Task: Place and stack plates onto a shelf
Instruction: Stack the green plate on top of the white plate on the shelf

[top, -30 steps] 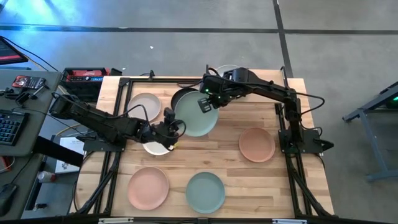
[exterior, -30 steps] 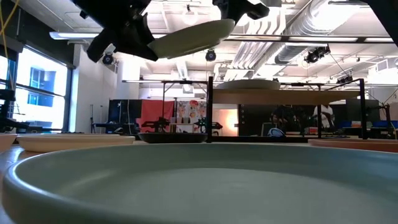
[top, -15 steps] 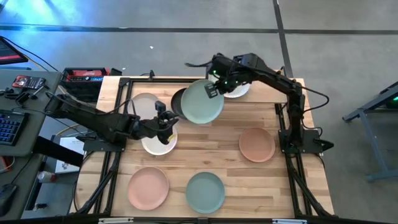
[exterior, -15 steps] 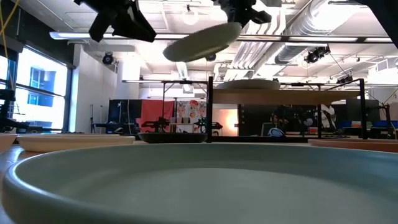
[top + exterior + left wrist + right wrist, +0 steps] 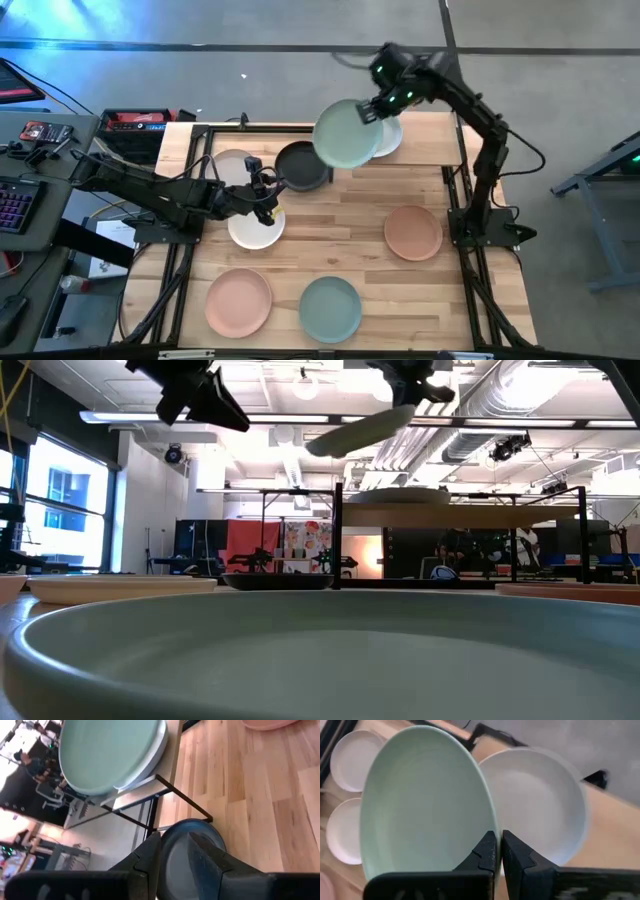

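My right gripper (image 5: pixel 372 112) is shut on a pale green plate (image 5: pixel 348 135), held in the air over the shelf's (image 5: pixel 432 148) left end. The plate partly covers a white plate (image 5: pixel 391 138) lying on the shelf board. In the low view the green plate (image 5: pixel 358 432) hangs tilted above the shelf (image 5: pixel 470 516). My left gripper (image 5: pixel 265 192) hovers open, holding nothing, above a white plate (image 5: pixel 254 228) and near the black plate (image 5: pixel 300 166). Its wrist view shows the black plate (image 5: pixel 192 845) past the fingers. My right gripper pinches the pale green plate by its rim (image 5: pixel 491 822), one finger (image 5: pixel 485 851) on the hollow upper face and the other (image 5: pixel 516 855) behind the underside. The plate is lifted clear and tilted, stretching away from the fingers toward the table's left.
On the slatted table lie another white plate (image 5: pixel 232 166), two salmon plates (image 5: pixel 413 232) (image 5: pixel 238 300) and a sage green plate (image 5: pixel 330 307), which fills the low view's foreground (image 5: pixel 300 650). Black frame posts (image 5: pixel 338 535) edge the shelf. A cluttered desk (image 5: pixel 30 160) is left of the table.
My right gripper has carried the green plate up and toward the table's far right, from beside the black plate to over the shelf, where it now overlaps the white plate. My left gripper has drawn back slightly toward the table's left and far side.
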You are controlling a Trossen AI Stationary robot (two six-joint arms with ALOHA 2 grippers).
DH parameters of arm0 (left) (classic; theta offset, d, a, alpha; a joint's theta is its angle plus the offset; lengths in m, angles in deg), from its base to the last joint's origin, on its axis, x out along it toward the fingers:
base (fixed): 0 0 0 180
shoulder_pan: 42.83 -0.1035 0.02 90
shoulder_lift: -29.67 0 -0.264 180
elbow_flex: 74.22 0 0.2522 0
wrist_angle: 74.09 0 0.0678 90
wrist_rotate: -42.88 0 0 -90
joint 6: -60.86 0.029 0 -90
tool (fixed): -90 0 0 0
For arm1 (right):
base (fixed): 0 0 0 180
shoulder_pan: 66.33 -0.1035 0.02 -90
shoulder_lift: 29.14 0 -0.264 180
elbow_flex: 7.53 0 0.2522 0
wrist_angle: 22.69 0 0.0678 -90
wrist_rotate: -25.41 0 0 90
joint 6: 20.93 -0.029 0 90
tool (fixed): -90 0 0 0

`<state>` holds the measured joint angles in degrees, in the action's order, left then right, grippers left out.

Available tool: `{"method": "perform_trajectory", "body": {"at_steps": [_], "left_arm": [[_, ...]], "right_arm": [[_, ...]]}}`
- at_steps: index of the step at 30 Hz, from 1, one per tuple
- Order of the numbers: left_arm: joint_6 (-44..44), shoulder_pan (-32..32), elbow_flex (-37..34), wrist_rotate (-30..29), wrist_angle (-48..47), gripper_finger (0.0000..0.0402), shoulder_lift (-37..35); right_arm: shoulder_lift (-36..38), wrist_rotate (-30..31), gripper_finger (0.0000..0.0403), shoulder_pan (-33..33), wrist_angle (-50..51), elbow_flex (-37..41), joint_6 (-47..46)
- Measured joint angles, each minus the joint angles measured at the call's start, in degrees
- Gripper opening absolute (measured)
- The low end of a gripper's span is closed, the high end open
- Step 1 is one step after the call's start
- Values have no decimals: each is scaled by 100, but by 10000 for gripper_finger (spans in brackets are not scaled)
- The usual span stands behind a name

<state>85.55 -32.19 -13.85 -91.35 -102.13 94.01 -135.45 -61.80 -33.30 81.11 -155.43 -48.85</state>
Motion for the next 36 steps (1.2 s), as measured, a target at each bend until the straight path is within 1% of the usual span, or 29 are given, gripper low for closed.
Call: {"method": "perform_trajectory", "body": {"at_steps": [2, 6, 12, 14, 16, 20, 24, 27, 31, 36], "left_arm": [[-174, -38, 0, 2, -47, 86, 0], [-499, -165, 0, 0, -143, 86, 0], [-922, -409, 0, 0, -140, 86, 2], [-980, -492, 0, 6, -140, 86, 2], [-1027, -579, 0, 10, -137, 86, 4], [-1165, -746, 0, 17, -134, 85, 4], [-1216, -895, 0, 17, -132, 86, 4], [-1216, -992, 0, 17, -130, 86, 4], [-1216, -1124, 0, 17, -129, 86, 4], [-1224, -1281, 0, 17, -129, 86, 4]], "right_arm": [[19, -228, 0, 324, -2, 0, 333], [10, -893, 0, 978, -19, 0, 909], [-39, -1532, 0, 1771, -42, 2, 1445], [-52, -1734, 0, 1975, -47, 2, 1622], [-55, -1805, 0, 2115, -121, 73, 1698], [-51, -2171, 0, 2322, -257, 535, 1952], [-37, -2249, 0, 2434, -636, 1164, 2031], [24, -2300, 0, 2460, -876, 1440, 2078], [30, -2370, 0, 2561, -842, 1683, 2247], [109, -2277, 0, 2689, -896, 2075, 2307]]}}
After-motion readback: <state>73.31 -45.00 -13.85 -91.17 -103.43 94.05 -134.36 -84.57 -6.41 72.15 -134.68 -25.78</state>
